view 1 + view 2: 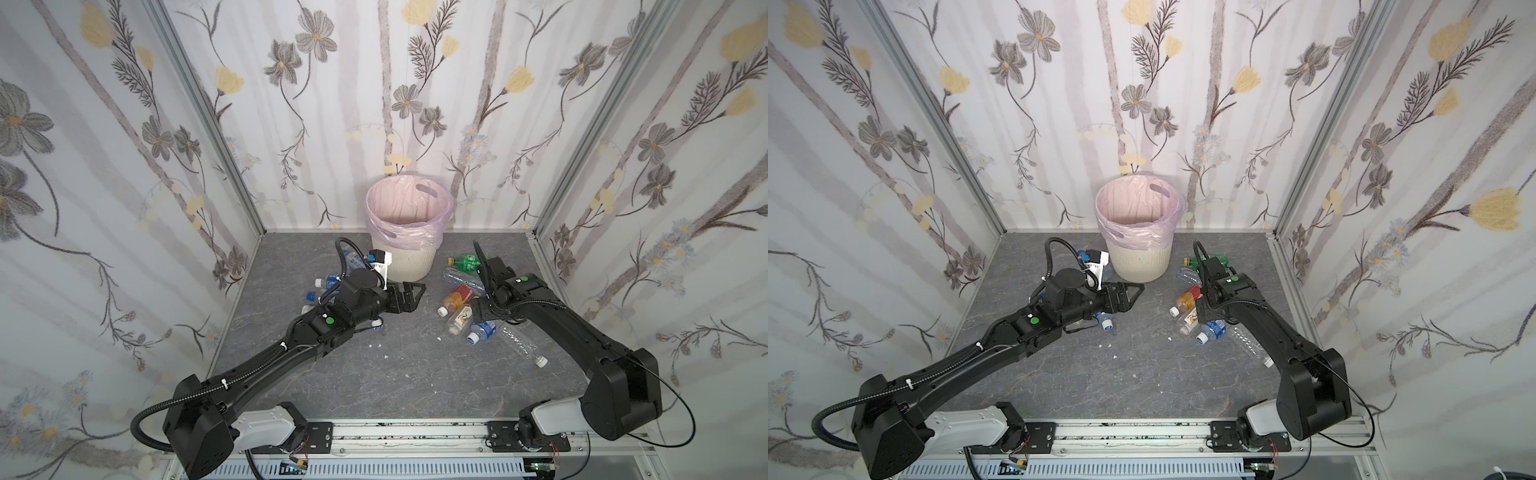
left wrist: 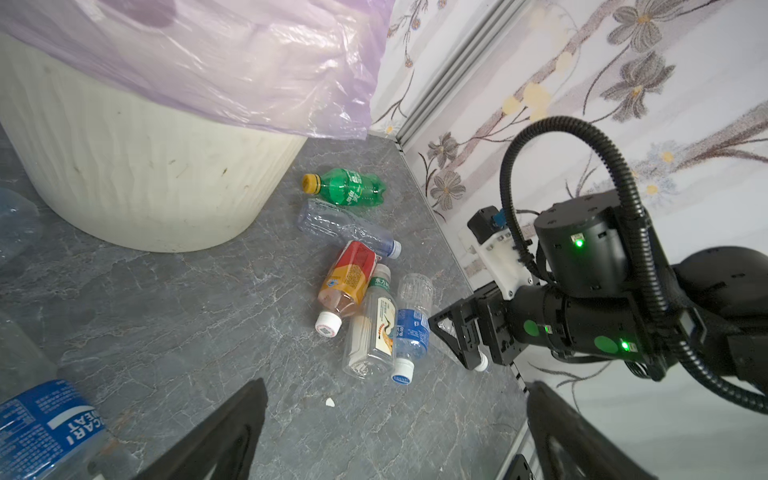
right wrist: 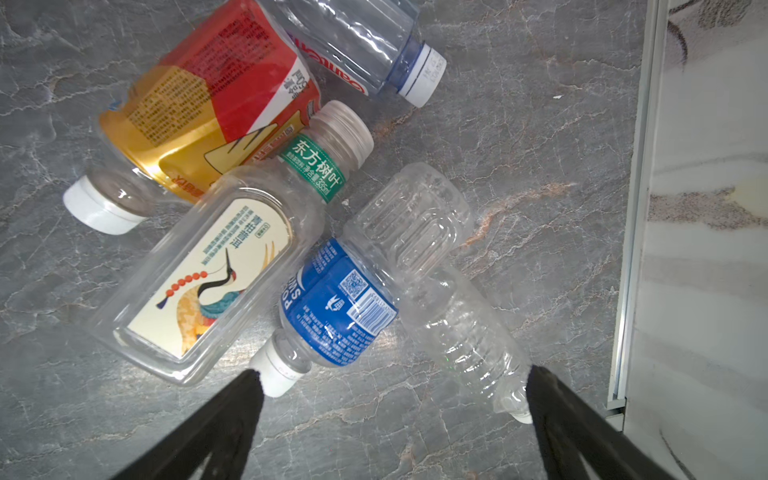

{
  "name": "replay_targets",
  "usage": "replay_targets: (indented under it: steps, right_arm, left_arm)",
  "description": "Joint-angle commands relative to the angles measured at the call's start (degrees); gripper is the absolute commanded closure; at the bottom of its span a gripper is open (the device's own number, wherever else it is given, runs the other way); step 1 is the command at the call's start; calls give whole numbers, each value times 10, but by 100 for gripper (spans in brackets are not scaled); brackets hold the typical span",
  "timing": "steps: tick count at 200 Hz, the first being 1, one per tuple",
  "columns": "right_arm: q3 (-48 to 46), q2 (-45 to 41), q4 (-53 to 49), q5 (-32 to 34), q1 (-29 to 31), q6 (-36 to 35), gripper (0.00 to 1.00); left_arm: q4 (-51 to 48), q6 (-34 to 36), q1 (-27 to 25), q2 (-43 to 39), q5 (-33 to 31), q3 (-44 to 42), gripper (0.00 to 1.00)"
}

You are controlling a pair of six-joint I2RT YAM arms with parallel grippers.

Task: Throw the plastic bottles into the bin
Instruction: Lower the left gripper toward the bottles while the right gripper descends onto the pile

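Grey marble-patterned tabletop (image 1: pixel 395 374), boxed in on three sides by flowered wallpaper (image 1: pixel 124 166). Found the round cream-white ribbed plastic bin (image 1: pixel 409 262), lined with a pale pink bag (image 1: pixel 399 237), standing upright at the middle of the back wall. Saw the plastic bottles (image 1: pixel 459 297) lying on the tabletop in two clusters, all outside the bin. Counted six to the right of the bin: a green bottle with a yellow cap (image 2: pixel 349 189) farthest back, then a clear bottle with a bluish neck and white cap (image 3: pixel 365 37), an orange bottle with a red-and-gold label (image 3: pixel 208 108), a flat clear bottle with a white crane label (image 3: pixel 208 274), a small clear bottle with a blue label (image 3: pixel 336 303) and an unlabelled ribbed clear bottle (image 3: pixel 457 324). Made out several blue-labelled bottles (image 1: pixel 331 282) left of the bin, partly hidden under the left arm (image 1: pixel 291 345). Noted the left gripper (image 1: pixel 419 297) above bare tabletop in front of the bin, jaws spread wide, nothing between them. Noted the right gripper (image 3: pixel 395 374) over the right cluster, jaws equally wide and empty, blue-labelled bottle's cap just beside one finger (image 3: pixel 232 407)
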Motion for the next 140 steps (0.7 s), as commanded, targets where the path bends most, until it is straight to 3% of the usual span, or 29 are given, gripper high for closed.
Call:
replay_targets:
  steps: [1,18,82,140]
  right_arm:
    - [23,21,-21,32,-5,-28,0]
    - [21,23,-18,64,-6,-46,0]
    - [1,-37,15,30,-6,-129,0]
    - [-53,-41,20,57,-6,-195,0]
  left_arm:
    - [33,-15,-1,-2,10,-1,0]
    - [34,-19,-2,-2,9,-3,0]
    - [35,-37,-19,41,37,5,0]
    - [35,-35,-27,54,32,9,0]
